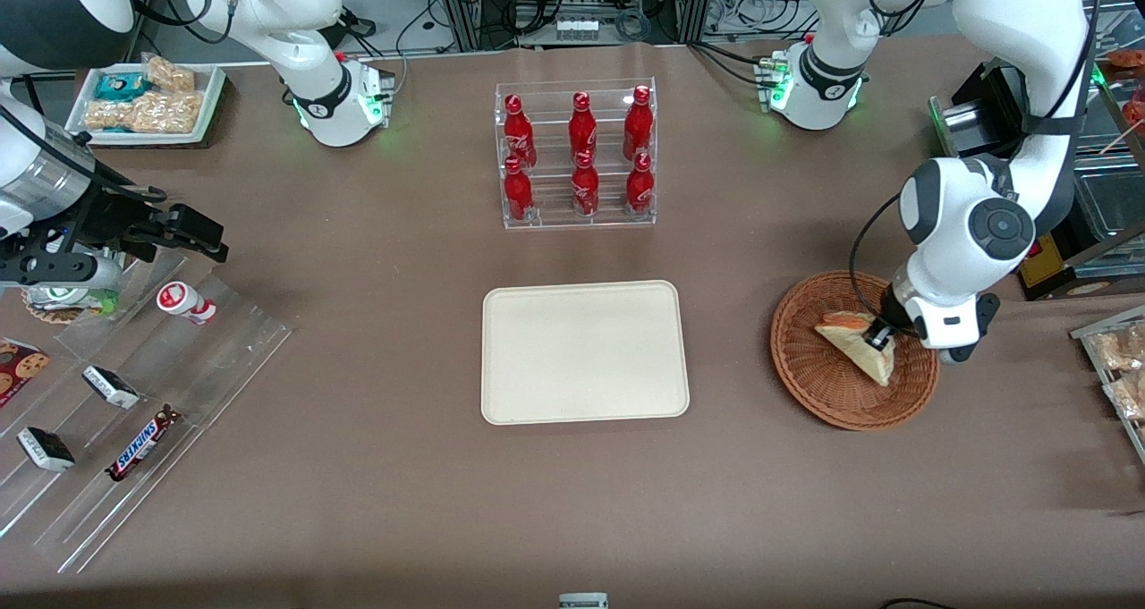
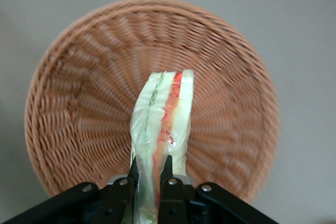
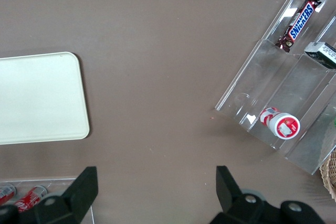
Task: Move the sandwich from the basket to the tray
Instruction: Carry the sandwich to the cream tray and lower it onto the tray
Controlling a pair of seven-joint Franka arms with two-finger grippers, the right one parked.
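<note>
From the front, your gripper [image 1: 880, 335] sits over the wicker basket [image 1: 827, 385], clamped on the sandwich [image 1: 860, 344], which is inside the basket's rim. The cream tray [image 1: 585, 351] lies bare, well apart in the middle of the table.

On the left wrist cam, both fingers [image 2: 167, 167] pinch the sandwich [image 2: 161, 124] edge-on, with the basket [image 2: 84, 114] under it.

Right wrist cam gives you the tray [image 3: 39, 98] corner and the clear snack shelf.

Six red bottles [image 1: 580, 156], acrylic rack [image 1: 577, 220]

Wrapped sandwich [image 2: 160, 124] over basket [image 2: 79, 103], gripper [image 2: 150, 174]-pinched.
</note>
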